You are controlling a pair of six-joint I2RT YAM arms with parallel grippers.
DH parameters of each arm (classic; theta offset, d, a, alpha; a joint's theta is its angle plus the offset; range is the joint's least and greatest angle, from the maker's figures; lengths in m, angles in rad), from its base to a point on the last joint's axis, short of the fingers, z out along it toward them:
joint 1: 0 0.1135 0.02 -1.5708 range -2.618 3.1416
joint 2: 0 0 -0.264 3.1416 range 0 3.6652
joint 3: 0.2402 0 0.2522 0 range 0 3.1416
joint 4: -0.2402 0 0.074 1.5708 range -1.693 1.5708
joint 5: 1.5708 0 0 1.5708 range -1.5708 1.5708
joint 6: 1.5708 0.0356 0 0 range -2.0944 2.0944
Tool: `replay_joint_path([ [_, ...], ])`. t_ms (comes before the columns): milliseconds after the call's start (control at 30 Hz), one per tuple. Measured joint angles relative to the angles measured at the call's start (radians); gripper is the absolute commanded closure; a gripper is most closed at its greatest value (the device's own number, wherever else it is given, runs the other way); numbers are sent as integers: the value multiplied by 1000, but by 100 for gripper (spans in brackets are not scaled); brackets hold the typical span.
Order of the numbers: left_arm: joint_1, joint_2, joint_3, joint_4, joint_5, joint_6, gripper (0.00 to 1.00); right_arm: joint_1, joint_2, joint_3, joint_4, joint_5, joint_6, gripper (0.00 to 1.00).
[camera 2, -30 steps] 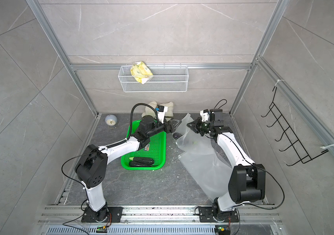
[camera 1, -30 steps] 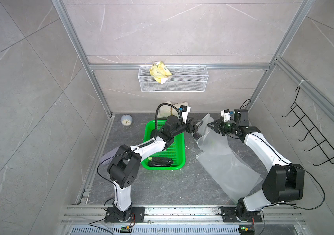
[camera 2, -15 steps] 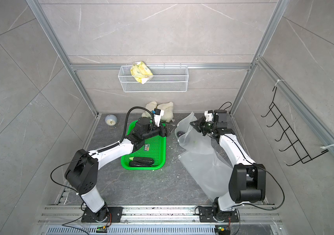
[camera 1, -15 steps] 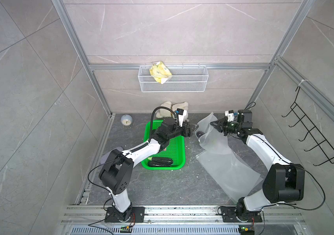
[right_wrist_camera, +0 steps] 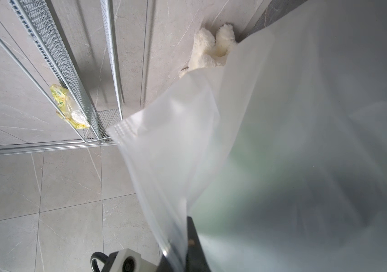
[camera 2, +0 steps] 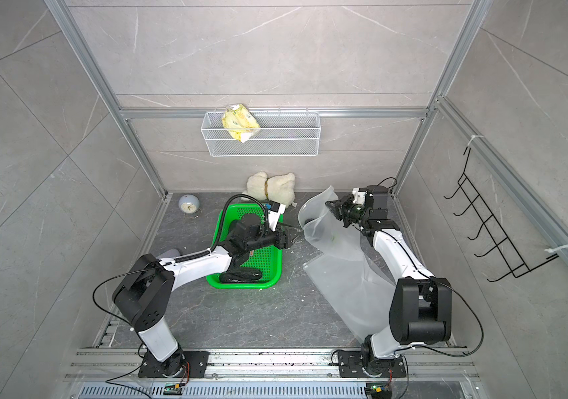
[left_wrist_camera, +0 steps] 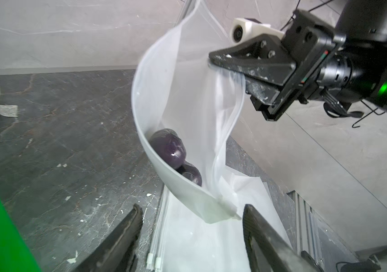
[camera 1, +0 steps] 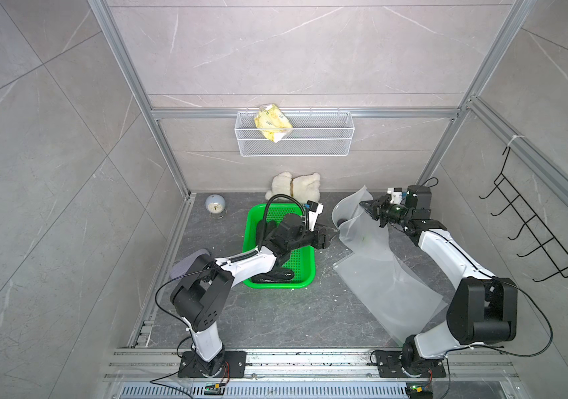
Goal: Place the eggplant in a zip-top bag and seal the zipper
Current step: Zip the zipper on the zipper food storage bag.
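Two left fingers [left_wrist_camera: 121,237] flank the bag [left_wrist_camera: 187,94] corner, eggplant [left_wrist_camera: 169,146] beyond them.

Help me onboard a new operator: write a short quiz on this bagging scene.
1. True or false: the zip-top bag is already sealed.
2. What pinches the bag's rim? A) left gripper B) right gripper C) nothing
3. Where is the eggplant?
Key: 1. False; its mouth gapes open. 2. B; the left gripper's fingers stand apart on either side of the bag's corner. 3. Inside the bag.
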State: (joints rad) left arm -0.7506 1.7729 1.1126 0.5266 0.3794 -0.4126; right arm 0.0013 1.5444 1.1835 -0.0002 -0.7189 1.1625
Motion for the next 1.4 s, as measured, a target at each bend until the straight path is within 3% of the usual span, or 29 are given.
replay_joint_path([
  [167, -49, 7, -12, 76, -40, 20, 31, 0, 0, 0, 34, 0, 44, 95],
  [433, -117, 83, -28, 214, -207, 38, 41, 0, 0, 0, 80, 0, 93, 95],
  [767, -120, 138, -56, 323, -373, 38, 54, 0, 0, -1, 105, -3, 110, 96],
  [1133, -119, 138, -58, 425, -390, 47, 56, 0, 0, -16, 135, -5, 129, 96],
  [1300, -119, 138, -58, 425, -389, 58, 65, 0, 0, -24, 150, -8, 137, 96],
  [1400, -119, 138, -58, 424, -392, 68, 75, 0, 0, -29, 155, -9, 140, 96],
])
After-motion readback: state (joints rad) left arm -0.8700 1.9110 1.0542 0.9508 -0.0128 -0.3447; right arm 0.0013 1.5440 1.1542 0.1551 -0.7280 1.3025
